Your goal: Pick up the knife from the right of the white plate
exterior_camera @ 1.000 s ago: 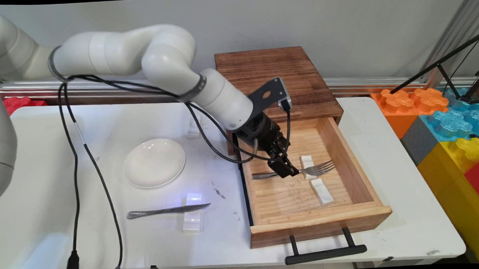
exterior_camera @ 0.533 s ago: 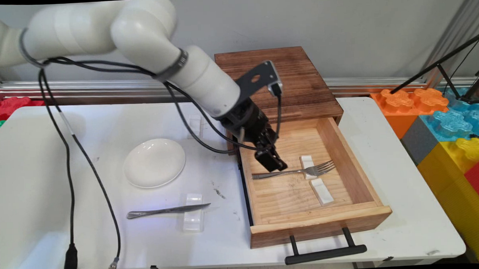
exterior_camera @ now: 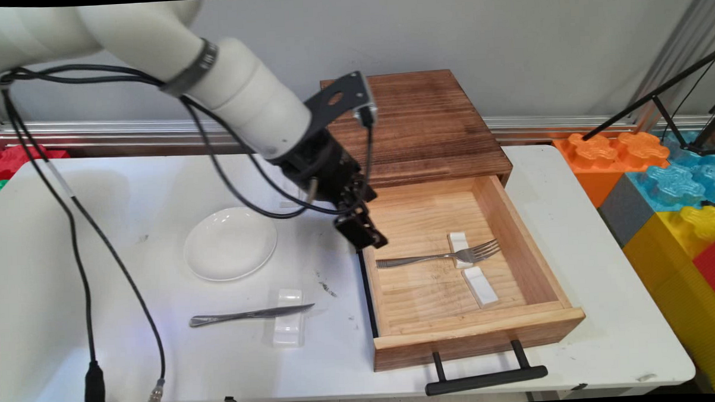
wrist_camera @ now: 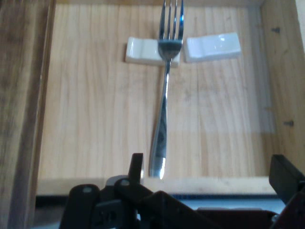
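A silver fork [exterior_camera: 437, 258] lies inside the open wooden drawer [exterior_camera: 475, 334], its neck propped on a small white rest [exterior_camera: 457, 240]; a second white rest [exterior_camera: 479, 285] lies beside it. My gripper [exterior_camera: 367, 236] hangs open above the drawer's left wall, left of the fork's handle end and apart from it. In the hand view the fork [wrist_camera: 164, 95] points straight away from me across the drawer floor [wrist_camera: 95, 119], over the left of the two rests [wrist_camera: 147, 50] [wrist_camera: 212, 46]. Nothing sits between the spread fingers of the gripper [wrist_camera: 209, 174].
A white plate [exterior_camera: 230, 243] and a knife [exterior_camera: 248, 315] propped on a white rest [exterior_camera: 288, 325] lie on the table left of the drawer. The dark wooden cabinet top [exterior_camera: 414, 121] is behind. A black drawer handle [exterior_camera: 485, 378] juts over the front edge. Coloured blocks [exterior_camera: 660, 178] stand at right.
The gripper has lifted off the fork's handle and drawn up and to the left, out over the drawer's left wall. The fork stays lying on its rest.
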Controlling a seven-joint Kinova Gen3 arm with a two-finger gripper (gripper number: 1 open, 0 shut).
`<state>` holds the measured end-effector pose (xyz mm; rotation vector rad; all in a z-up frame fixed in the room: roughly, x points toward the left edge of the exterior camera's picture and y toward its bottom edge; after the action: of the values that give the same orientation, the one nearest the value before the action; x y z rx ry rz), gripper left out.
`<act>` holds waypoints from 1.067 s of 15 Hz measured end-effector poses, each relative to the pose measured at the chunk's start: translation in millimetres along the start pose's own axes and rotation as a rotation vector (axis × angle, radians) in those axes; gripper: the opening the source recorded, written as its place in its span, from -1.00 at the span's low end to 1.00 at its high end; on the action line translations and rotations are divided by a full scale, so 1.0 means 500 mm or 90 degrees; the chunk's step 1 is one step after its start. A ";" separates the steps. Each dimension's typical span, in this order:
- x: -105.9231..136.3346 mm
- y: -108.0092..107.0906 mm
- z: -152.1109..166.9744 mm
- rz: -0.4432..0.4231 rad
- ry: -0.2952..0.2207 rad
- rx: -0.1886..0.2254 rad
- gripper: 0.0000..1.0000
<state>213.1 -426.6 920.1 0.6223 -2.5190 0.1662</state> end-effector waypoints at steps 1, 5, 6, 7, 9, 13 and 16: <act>-0.013 0.000 -0.013 0.001 -0.003 0.001 1.00; -0.070 0.001 -0.055 0.006 -0.010 0.000 1.00; -0.079 0.001 -0.060 0.006 -0.011 -0.001 1.00; -0.094 0.002 -0.069 0.008 -0.015 -0.002 1.00; -0.118 0.003 -0.081 0.010 -0.021 -0.003 1.00; -0.179 0.007 -0.107 0.013 -0.039 -0.005 1.00; -0.233 0.011 -0.124 0.018 -0.057 -0.010 1.00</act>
<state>327.4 -360.6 911.2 0.6009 -2.6130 0.1323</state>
